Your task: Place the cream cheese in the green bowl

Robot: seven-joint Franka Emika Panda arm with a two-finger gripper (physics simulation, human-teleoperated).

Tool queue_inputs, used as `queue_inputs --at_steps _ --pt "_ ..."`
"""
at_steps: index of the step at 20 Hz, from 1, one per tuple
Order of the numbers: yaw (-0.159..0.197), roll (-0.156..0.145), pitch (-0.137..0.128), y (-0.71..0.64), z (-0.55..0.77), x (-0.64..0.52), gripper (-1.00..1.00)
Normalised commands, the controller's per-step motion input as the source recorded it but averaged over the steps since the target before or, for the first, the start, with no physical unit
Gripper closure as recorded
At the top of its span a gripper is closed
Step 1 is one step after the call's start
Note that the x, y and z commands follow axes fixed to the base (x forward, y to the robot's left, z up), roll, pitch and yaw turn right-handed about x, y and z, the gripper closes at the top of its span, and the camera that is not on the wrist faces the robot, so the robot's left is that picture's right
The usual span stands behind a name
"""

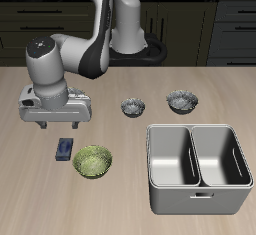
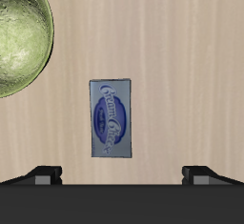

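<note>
Gripper (image 1: 62, 122) hanging above cream cheese (image 1: 65, 149), centre-left of exterior frame. I see jaws spread wide, nothing held; fingertips (image 2: 43, 174) well apart in wrist view, box (image 2: 111, 118) lying flat on table (image 1: 120, 194) between their lines. Green bowl (image 1: 92, 161) just beside box, not touching, lower-centre of exterior frame. Two grey bowls (image 1: 133, 107) mid-frame; steel basin (image 1: 198, 167) lower right.

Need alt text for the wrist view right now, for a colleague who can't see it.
A small flat dark blue cream cheese box lies on the bare wooden table, ahead of the open gripper's fingertips. Part of the round yellow-green ribbed bowl shows nearby, apart from the box.
</note>
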Motion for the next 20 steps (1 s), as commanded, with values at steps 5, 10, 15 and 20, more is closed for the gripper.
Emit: queue_inputs --at_steps 5,10,15,20 --pt "0.014 -0.017 0.016 -0.04 -0.15 0.02 -1.0" --pt "0.01 -0.002 0.033 0.05 -0.26 0.05 -1.0" --pt "0.007 0.007 0.03 0.08 -0.21 0.03 -1.0" --pt "-0.004 -0.004 0.031 0.05 -0.17 0.03 -1.0"
